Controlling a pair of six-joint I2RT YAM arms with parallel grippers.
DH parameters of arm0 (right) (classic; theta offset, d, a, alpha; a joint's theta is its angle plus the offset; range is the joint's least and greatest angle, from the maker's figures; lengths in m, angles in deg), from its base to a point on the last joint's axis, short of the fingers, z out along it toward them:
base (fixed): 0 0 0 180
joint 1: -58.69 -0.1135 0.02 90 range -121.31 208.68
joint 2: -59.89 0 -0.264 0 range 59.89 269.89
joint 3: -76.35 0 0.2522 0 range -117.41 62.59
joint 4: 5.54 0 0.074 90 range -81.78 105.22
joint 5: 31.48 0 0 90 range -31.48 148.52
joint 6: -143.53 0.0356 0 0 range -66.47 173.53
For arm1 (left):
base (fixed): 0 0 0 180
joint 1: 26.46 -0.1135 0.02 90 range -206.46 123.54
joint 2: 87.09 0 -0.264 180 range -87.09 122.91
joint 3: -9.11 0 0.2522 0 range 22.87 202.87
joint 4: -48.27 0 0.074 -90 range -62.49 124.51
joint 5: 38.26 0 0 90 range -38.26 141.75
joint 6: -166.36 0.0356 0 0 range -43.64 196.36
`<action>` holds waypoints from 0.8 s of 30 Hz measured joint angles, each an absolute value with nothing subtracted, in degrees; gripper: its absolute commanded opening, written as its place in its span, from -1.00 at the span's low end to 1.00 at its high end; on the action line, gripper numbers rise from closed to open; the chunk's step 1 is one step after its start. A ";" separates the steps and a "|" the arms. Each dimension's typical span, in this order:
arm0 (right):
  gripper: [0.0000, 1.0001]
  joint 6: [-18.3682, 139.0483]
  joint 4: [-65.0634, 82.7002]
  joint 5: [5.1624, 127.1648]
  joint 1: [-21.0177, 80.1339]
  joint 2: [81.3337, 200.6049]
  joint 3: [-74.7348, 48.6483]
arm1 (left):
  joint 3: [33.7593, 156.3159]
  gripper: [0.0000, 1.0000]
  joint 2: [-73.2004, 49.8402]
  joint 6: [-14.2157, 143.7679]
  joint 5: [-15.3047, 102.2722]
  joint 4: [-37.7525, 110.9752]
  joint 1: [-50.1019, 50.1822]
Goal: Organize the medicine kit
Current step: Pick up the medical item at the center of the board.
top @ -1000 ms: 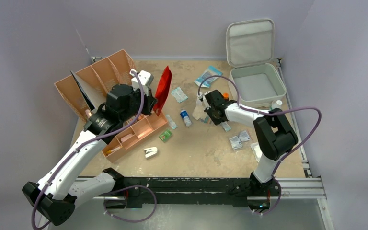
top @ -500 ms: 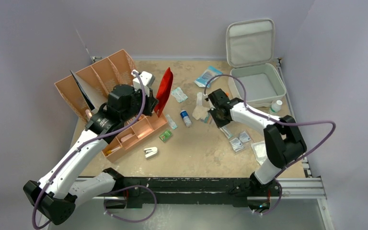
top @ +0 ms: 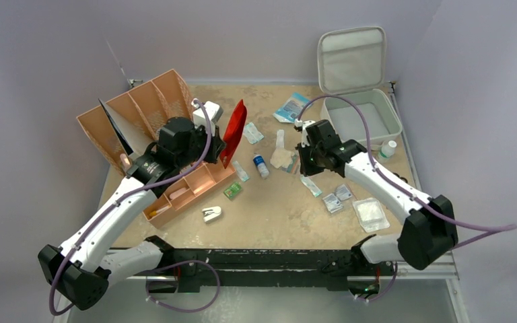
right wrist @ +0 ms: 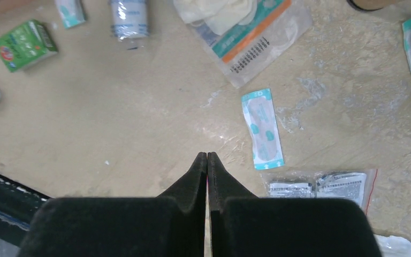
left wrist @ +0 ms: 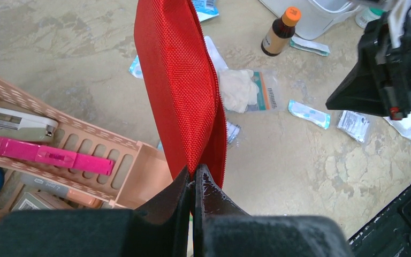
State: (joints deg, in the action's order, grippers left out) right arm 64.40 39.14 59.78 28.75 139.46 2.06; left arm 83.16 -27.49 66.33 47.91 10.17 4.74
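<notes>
Moved since earlier: right arm's elbow has swung out toward the desk's near right corner, and its claw has drifted toward the right edge, uncovering a plaster strip [right wrist: 262, 128].
Right claw [right wrist: 207, 156]: pressed shut with nothing visible between the tips, hovering above bare desk [top: 276, 215] just beside the strip. It looks like a missed or abandoned pinch rather than a carry.
Left claw [left wrist: 194, 176]: clamped on the bottom edge of the red pouch [left wrist: 179, 80].
Red pouch: held upright on edge above the organizer tray [top: 190, 203] at the left side, probably lifted clear so it stops covering loose items.
Medicine kit [top: 395, 121]: at the desk's far right corner, lid propped open against the back wall, base apparently empty and ready to be filled.
Loose supplies: glove packet [right wrist: 246, 32], brown bottle [left wrist: 279, 33] and small sachets lie mid-desk, all outside the kit.
Progress: early, by my reading.
</notes>
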 measured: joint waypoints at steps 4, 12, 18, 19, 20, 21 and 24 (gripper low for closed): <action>-0.39 64.71 38.44 59.82 28.75 137.12 2.45 | 83.07 -1.00 -26.97 65.98 47.89 10.13 4.74; -0.11 61.21 38.83 58.03 28.75 145.71 3.00 | 83.07 -1.00 -26.99 65.92 47.97 10.26 4.74; -0.07 59.33 39.21 56.65 28.75 152.84 2.47 | 82.96 -1.00 -27.69 65.96 48.22 10.30 4.74; -0.06 59.00 39.21 56.37 28.75 153.71 2.36 | 82.96 -1.00 -27.80 65.98 48.24 10.37 4.74; -0.05 58.74 39.18 56.15 28.75 154.41 2.28 | 82.96 -1.00 -27.95 65.98 48.30 10.48 4.74; -0.03 58.43 39.16 55.89 28.75 155.06 2.23 | 82.96 -1.00 -28.02 66.01 48.35 10.56 4.74; 0.01 57.67 39.16 54.60 28.75 156.75 1.73 | 82.96 -1.00 -28.08 66.05 48.43 10.87 4.74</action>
